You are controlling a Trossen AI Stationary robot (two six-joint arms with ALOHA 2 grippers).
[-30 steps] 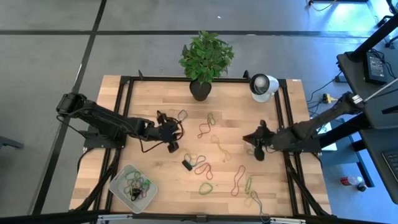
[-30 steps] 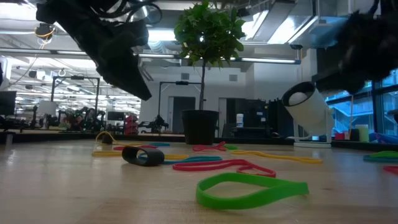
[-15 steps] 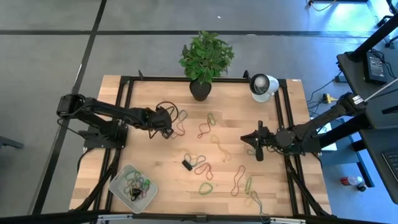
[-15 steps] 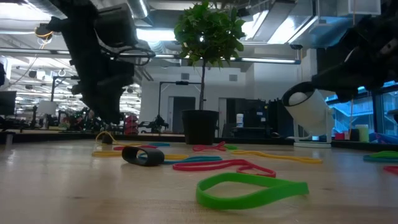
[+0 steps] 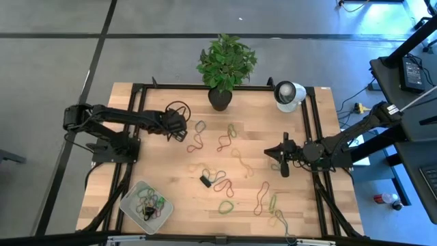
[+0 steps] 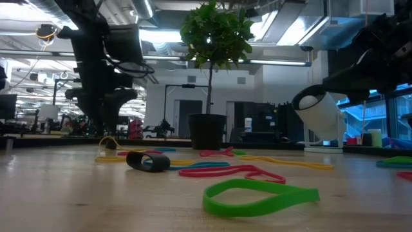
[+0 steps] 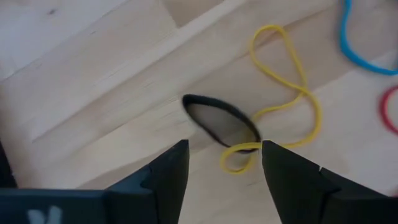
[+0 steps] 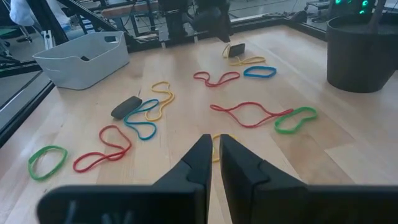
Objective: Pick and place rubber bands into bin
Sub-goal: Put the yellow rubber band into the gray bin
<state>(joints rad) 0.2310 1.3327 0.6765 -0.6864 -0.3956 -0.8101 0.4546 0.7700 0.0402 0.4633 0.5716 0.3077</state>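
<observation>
The wooden table (image 5: 171,174) carries scattered rubber bands (image 5: 225,184), the bin (image 5: 146,201) and a plant pot (image 5: 220,99).

A robotics lab in a large open-plan industrial hall. The wooden bench (image 5: 171,171) sits in a black metal frame on a grey floor marked with dark lines, and beyond the potted plant (image 6: 211,64) at its far edge run exposed ceiling ducts, strip lights and rows of other workstations. Cabled equipment (image 5: 414,72) stands beside the bench.

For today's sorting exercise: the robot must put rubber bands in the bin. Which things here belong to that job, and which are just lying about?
Job: rubber bands, bin, left gripper.
Lying about: plant pot, white round device.
</observation>
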